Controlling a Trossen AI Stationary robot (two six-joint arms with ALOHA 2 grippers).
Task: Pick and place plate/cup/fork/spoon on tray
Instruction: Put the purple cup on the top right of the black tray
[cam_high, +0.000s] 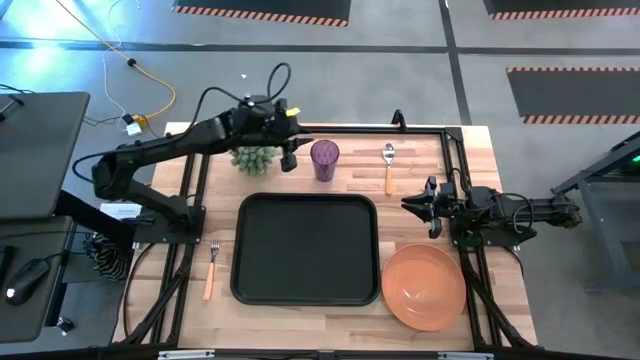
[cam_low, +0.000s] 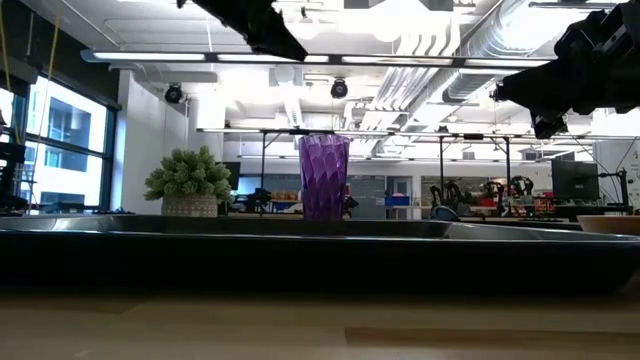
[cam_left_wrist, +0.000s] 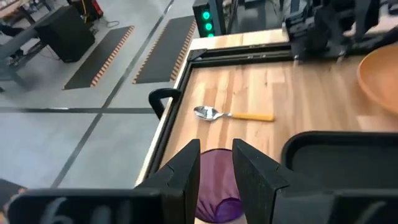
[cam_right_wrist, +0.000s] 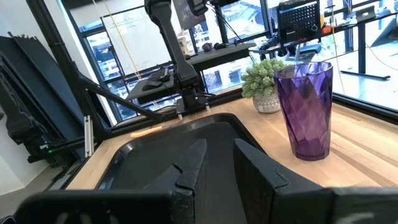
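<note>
Wooden bench (cam_high: 420, 180) carries empty black tray (cam_high: 305, 248); both tools slightly open, gripping nothing; workshop beyond

A spiky green plant (cam_high: 256, 158) in a small pale pot stands near the far edge of the wooden worktop (cam_high: 420, 178); beyond it, a yellow cable (cam_high: 150, 85) trails across the grey floor

A grey concrete floor (cam_high: 400, 90) with dark hazard-striped mats (cam_high: 262, 10) filled the top of the high view. In the low view, tall windows (cam_low: 55, 150) glowed at left, while white ducts (cam_low: 450, 40) and strip lights (cam_low: 330, 58) crossed the ceiling
</note>
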